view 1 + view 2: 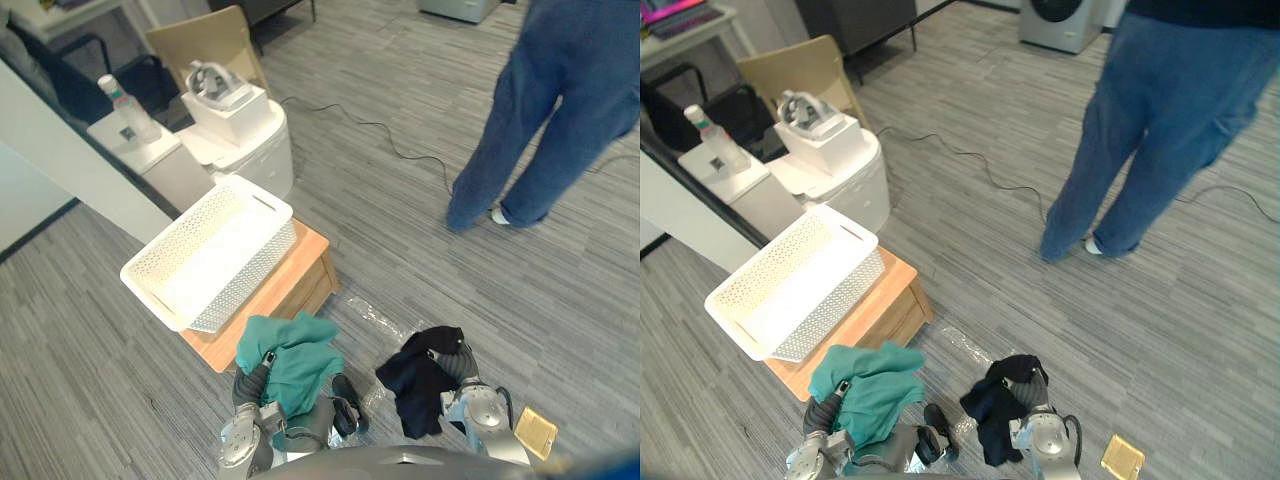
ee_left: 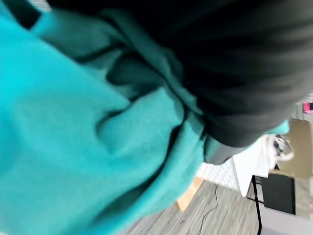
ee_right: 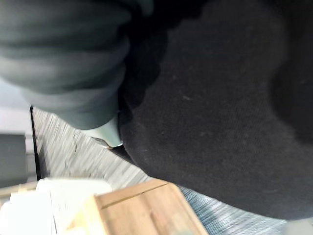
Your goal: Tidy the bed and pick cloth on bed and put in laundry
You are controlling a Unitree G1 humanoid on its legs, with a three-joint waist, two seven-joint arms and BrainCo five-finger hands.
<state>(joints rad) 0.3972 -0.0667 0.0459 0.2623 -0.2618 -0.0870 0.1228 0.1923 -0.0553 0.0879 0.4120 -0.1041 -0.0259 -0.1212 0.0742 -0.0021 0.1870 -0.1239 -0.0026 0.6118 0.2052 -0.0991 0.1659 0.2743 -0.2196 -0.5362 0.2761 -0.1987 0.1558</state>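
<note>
Teal cloth (image 1: pixel 295 360) hangs bunched from the left hand (image 2: pixel 234 88) at the near corner of the table (image 1: pixel 290 285), which bears the basket (image 1: pixel 245 285). Black cloth (image 1: pixel 415 385) hangs from the right hand (image 3: pixel 63 58), further right. Both look light, soft and floppy, so hold them at the bunched middle. Each hand is clenched on its cloth

A finger of the left hand (image 1: pixel 252 382) shows on top of the teal cloth (image 1: pixel 295 365), one of the right hand (image 1: pixel 460 362) on top of the black cloth (image 1: pixel 418 385). The person (image 1: pixel 545 110) is cut off above the thighs.
</note>
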